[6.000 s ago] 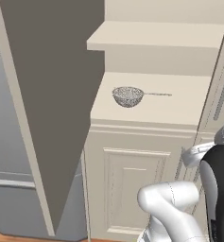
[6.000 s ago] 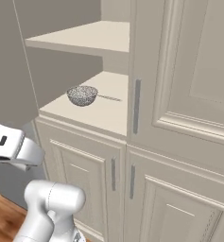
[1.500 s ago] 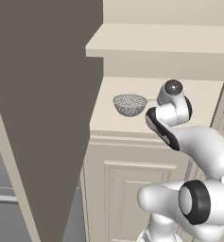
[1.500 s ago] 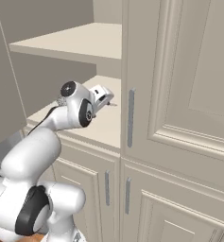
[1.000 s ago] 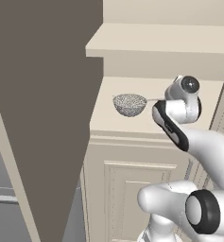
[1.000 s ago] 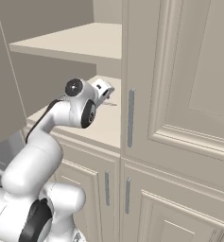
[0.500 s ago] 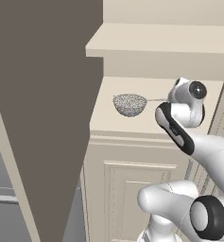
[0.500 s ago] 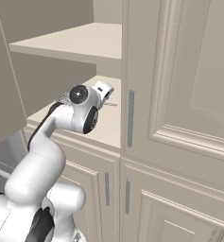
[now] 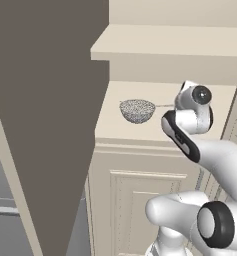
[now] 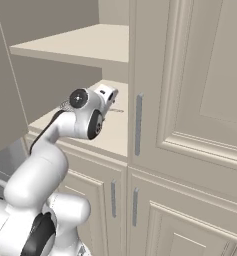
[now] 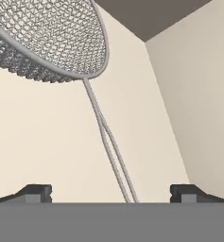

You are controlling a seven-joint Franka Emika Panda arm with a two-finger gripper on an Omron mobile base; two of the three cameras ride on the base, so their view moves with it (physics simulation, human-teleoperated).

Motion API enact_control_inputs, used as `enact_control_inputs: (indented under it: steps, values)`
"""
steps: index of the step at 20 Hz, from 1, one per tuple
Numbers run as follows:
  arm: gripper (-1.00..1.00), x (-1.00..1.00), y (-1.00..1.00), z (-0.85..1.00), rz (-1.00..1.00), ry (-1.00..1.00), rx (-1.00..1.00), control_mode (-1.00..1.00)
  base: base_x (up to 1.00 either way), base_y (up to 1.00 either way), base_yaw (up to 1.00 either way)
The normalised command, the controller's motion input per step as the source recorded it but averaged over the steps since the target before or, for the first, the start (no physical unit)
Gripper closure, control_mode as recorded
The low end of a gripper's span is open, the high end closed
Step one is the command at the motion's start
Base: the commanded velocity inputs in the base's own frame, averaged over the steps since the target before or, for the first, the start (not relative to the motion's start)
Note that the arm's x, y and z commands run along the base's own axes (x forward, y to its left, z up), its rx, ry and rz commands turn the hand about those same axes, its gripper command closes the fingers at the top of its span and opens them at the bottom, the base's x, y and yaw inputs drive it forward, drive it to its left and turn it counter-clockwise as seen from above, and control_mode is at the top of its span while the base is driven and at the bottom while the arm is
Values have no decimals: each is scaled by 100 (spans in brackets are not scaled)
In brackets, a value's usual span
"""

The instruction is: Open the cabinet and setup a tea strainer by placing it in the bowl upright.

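Now, step in hand: reaching for the strainer; the grasp is not yet made and the bowl is not in these views.
Cabinet [image 9: 155, 165]: its left door [image 9: 45, 120] stands swung wide open; the right door [image 10: 190, 85] is shut.
Landmark: the lower open shelf [image 9: 145, 127] of the cabinet, under a second shelf [image 9: 175, 45].
Strainer [image 9: 137, 110]: sits upright on that shelf, mesh basket toward the shelf's left side as the left base view shows it, thin wire handle [image 11: 111, 146] running out to the right, toward the arm.
Long axis: along the shelf, roughly parallel to its front edge; in the hand view the handle runs from the basket down and to the right, between the two fingers [image 11: 35, 193].
Gripper [image 11: 111, 194]: spread wide, nothing held, one finger on each side of the handle's free end.
Bearing: the basket lies ahead of the fingers, along the line of approach; the handle end is nearest.
Contact: cannot tell whether the handle is already level with the fingertips or a little beyond them.
Next move, as a judgement: ease forward slightly, then close across the thin wire.
Risk: a wire that thin could slip or twist in the grip.
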Motion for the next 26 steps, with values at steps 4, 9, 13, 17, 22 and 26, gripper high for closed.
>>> enact_control_inputs:
  steps: [4, 9, 13, 17, 22, 26]
  values:
    - [-100, 9, 0, 0, 0, -15, -15, -100, 0, 0, 0]
    - [-100, 0, 0, 4, 0, -12, -10, -100, 0, 0, 0]
    - [-100, 23, 0, -9, 0, 13, -8, -100, 0, 0, 0]
    - [-100, 45, -4, 0, -2, 17, 0, -100, 0, 0, 0]
    - [-100, 42, -1, 0, -4, 13, 0, -100, 0, 0, 0]
    - [-100, 30, -1, 0, -2, 1, 0, -100, 0, 0, 0]
